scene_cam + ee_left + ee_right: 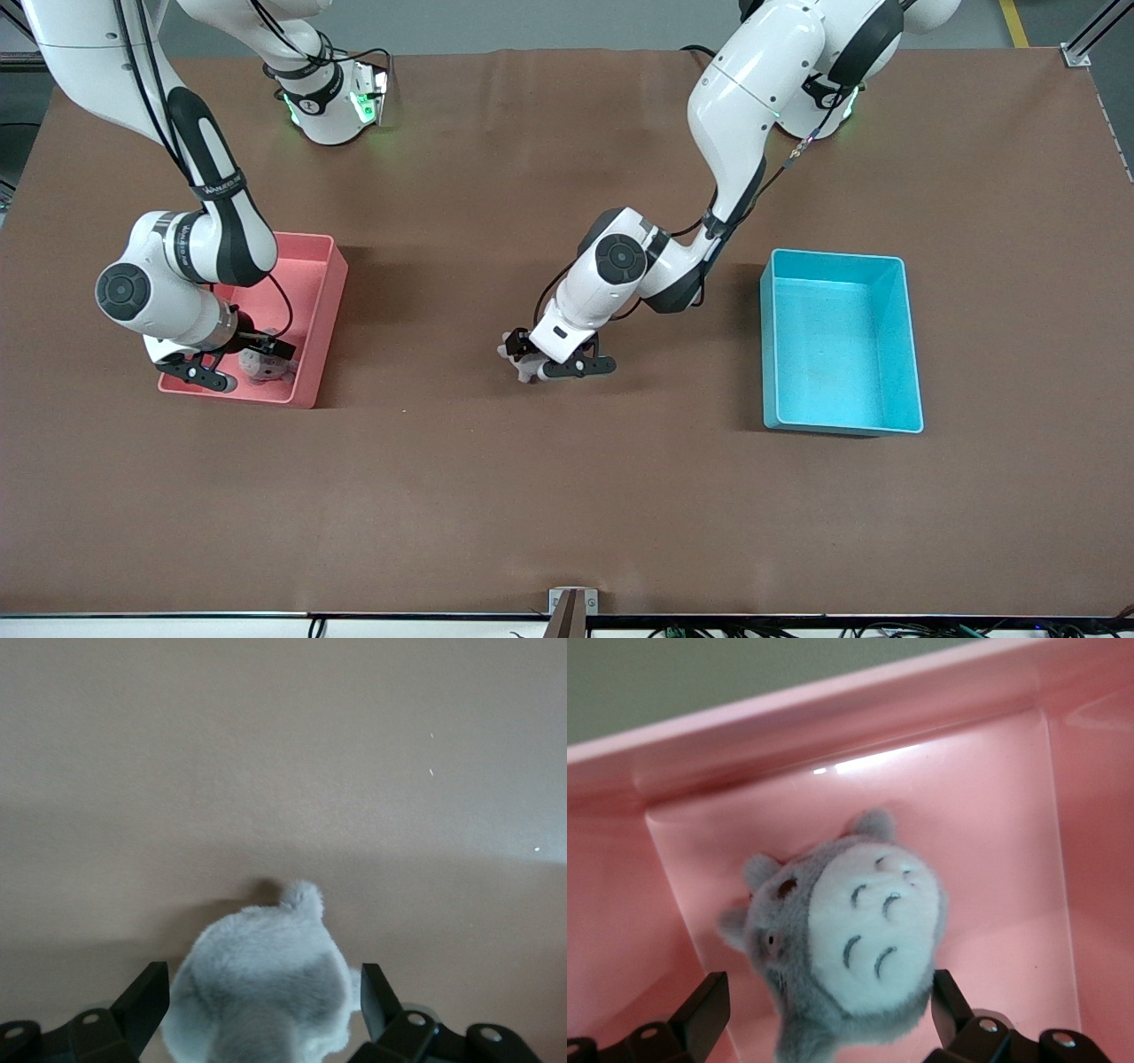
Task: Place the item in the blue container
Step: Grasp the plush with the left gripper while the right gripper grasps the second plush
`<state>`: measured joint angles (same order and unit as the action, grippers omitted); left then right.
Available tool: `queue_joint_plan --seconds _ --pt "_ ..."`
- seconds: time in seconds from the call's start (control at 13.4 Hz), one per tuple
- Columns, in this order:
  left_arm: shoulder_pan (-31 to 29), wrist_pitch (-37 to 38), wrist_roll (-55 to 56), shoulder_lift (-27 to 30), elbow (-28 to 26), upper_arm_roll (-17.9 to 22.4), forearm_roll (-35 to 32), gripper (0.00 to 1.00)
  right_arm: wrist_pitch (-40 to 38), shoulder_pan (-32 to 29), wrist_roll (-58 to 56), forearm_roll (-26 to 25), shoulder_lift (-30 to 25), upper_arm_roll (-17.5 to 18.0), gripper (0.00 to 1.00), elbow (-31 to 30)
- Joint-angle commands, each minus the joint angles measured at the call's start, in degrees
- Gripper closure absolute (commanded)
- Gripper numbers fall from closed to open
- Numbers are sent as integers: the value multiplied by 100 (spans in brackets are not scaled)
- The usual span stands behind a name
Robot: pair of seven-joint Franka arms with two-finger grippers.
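- The table [567, 496] is lying brown and matte under everything, a flat cloth-like sheet. It is offering little friction, so a soft toy could be sliding away under a lopsided squeeze.
- The blue bin [895, 346] is sitting empty in the middle band of the front view, toward the left arm's end of the table. It is well apart from the toy it should receive. Its smooth plastic walls are standing straight, with rounded corners. A low carry could be knocking the toy against the rim.
- The pink bin [328, 292] is resting toward the right arm's end, the same glossy plastic box shape. Dropping the toy here by mistake would be failing the task.
- The left gripper [545, 359] is reaching down at the centre of the front view. Its jaws are standing open, with a black finger on each side of the grey toy [261, 948], and I judge nothing is being clamped yet. The toy is lying on the table. Closing too high on the round fluffy body could be pinching only fur and letting it slip out mid-carry.
- The right gripper [239, 361] is waiting low inside the pink bin, jaws open around a second plush [850, 930]. Lifting that one would be bringing both arms toward one bin.
- The second plush is showing a pale belly with dark curved marks, small ears and fuzzy grey fur.
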<state>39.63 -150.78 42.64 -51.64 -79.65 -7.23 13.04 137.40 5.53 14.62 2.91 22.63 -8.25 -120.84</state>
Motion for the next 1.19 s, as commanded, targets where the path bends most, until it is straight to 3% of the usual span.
queue_joint_plan --seconds 0.0,0.15,0.52,0.89,1.12 --pt "177 -180 42 -171 169 46 138 5 76 -43 -29 -45 39 8 0 -45" --pt "212 -180 25 -189 142 46 138 10 94 -43 -21 -10 101 8 0 -45" --pt "195 -180 -37 -285 134 55 129 49 85 -43 -21 17 162 8 0 -45" --pt "186 -163 -2 -207 133 82 67 76 85 -52 -12 17 215 8 0 -45" --pt "151 326 25 144 98 117 67 78 68 -43 -12 17 233 8 18 -36"
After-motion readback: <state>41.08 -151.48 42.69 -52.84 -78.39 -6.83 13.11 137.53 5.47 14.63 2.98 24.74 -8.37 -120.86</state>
